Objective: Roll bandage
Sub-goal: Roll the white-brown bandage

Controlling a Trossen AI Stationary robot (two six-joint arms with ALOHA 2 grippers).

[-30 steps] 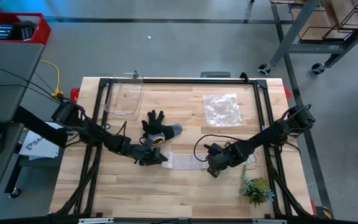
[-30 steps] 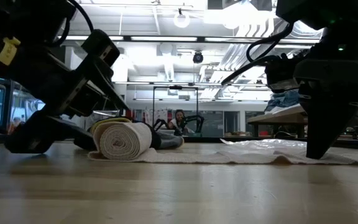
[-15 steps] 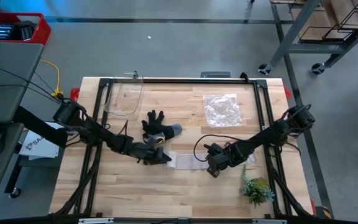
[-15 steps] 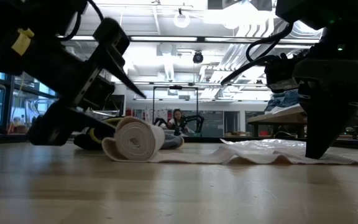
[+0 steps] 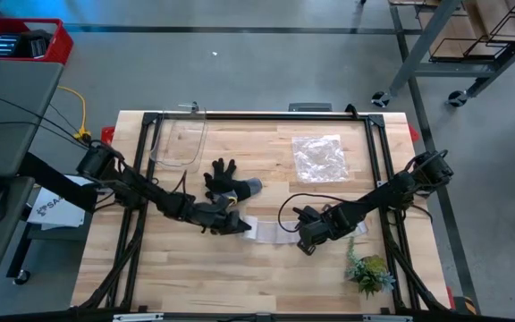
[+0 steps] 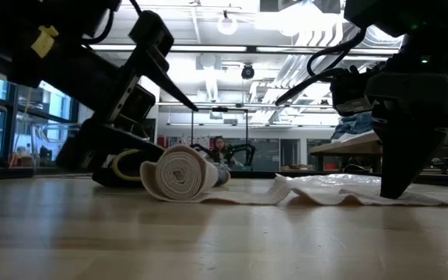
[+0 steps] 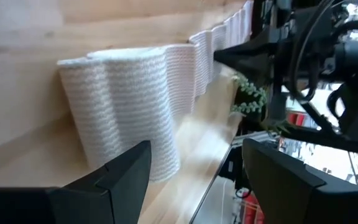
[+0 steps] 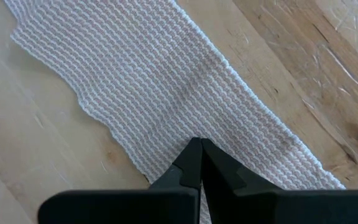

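The white gauze bandage is partly rolled. Its roll (image 6: 179,173) lies on its side on the table, and the flat strip (image 5: 274,233) runs from it toward the table's right. My left gripper (image 5: 228,223) is open and low at the roll's left side; the roll (image 7: 129,109) lies just ahead of its fingers. My right gripper (image 5: 304,240) is shut, with its tips down on the strip's middle. My left gripper stands against the roll's left side (image 6: 152,175) with one finger (image 7: 126,171) beside it and the other (image 6: 169,82) above it, coming level from the table's left. The roll rests on the table. My right gripper presses its shut fingertips (image 8: 197,163) down on the flat strip near its middle, from above. The strip lies on the table under them, a little rumpled (image 6: 286,187) toward the roll.
A black-and-grey glove (image 5: 226,186) lies just behind the roll. A crinkly clear bag (image 5: 318,156) lies at the far right, a clear container (image 5: 179,143) at the far left, a small plant (image 5: 369,273) at the near right. A person shows far off (image 6: 224,148).
My left gripper has gone toward the table's right and tipped up. The roll has turned over along the strip toward my right gripper and grown thicker. The flat part has got shorter and has puckered. My right gripper has kept still on the strip's middle.
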